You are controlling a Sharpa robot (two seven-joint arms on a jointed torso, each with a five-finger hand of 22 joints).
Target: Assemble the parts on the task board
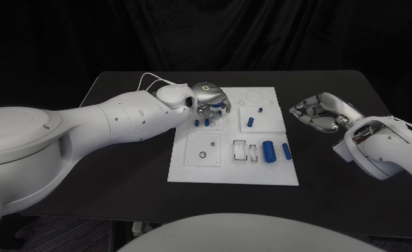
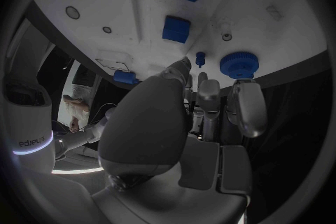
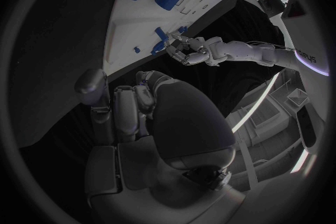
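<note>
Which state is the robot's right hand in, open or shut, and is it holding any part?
Shut, holding nothing. The right hand hangs beside the task board, over the black table, fingers curled in; its wrist view shows nothing in them.

The silver left hand hovers over the flat white rectangular task board at its eleven o'clock corner; the silver right hand, curled, sits off at three o'clock.

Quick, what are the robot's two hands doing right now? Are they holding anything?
Left hand: over the task board, fingers curled down; whether it holds a part cannot be told.
Right hand: off the board, fingers curled in, holding nothing.
</note>
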